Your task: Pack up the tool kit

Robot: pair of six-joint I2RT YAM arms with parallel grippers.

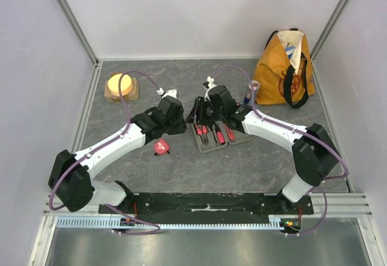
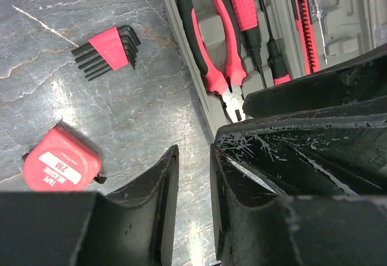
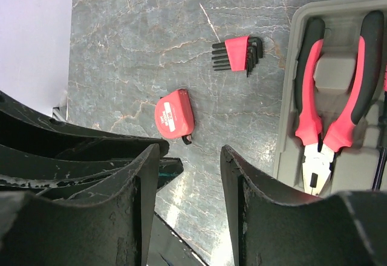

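The grey tool case [image 1: 205, 145] lies open mid-table, holding red-and-black pliers [image 2: 211, 54], a red-handled screwdriver [image 2: 242, 6] and a cutter [image 2: 305, 30]. On the table left of it lie the round red tape measure [image 1: 161, 147] and a red-held set of hex keys [image 2: 109, 48]. My left gripper [image 2: 193, 148] hovers by the case's left edge, narrowly open with only table between its fingers. The right gripper [image 3: 190, 147] hangs open and empty beside the case rim [image 3: 287, 127], with the tape measure [image 3: 174, 115], hex keys [image 3: 237, 53] and pliers [image 3: 332, 97] ahead of it. The two grippers sit close together [image 1: 178, 124] [image 1: 202, 116].
An orange tote bag [image 1: 281, 66] stands at the back right with a small bottle [image 1: 254, 89] beside it. A yellow round object on a wooden block [image 1: 121, 86] sits at the back left. White walls close in the table on three sides.
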